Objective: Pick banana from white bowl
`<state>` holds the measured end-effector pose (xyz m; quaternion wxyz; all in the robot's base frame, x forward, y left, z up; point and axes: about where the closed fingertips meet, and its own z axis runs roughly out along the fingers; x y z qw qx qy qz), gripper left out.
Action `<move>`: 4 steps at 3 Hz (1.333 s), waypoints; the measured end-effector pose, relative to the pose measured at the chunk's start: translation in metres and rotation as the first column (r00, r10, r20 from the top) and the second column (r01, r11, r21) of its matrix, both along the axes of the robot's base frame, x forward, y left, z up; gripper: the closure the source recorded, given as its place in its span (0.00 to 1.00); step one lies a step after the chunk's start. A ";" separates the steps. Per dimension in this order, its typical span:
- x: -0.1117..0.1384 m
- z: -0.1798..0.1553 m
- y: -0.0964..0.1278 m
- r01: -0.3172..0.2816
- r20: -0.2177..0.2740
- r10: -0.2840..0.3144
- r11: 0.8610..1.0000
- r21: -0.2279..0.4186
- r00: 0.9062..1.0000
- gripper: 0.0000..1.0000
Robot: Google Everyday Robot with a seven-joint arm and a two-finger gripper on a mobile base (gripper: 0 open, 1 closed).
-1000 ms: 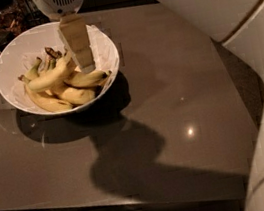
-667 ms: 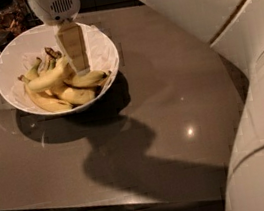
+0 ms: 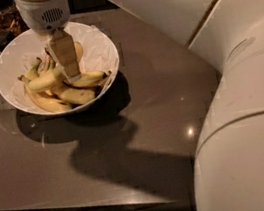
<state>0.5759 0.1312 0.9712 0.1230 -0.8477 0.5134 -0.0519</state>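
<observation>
1. The gripper hangs straight down from its white wrist housing, tip down among the fruit in the middle of the white bowl. Honestly can't tell if it's closed on anything or not.
2. The banana is the fat pale yellow one lying crosswise on top of the pile. Its right end shows past the gripper's right side.
3. The other bananas, shorter with dark tips, are heaped under and to the right of it.
4. Crumpled white paper lines the bowl behind them.
5. The bowl sits on the far left part of a grey-brown table.
6. The robot's big white arm fills the right side.
</observation>
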 end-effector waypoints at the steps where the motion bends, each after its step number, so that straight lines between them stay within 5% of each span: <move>1: 0.005 -0.012 0.010 -0.020 -0.031 0.020 1.000 -0.004 0.999 0.26; 4: 0.016 -0.038 0.020 -0.033 -0.087 0.030 0.999 -0.025 0.996 0.32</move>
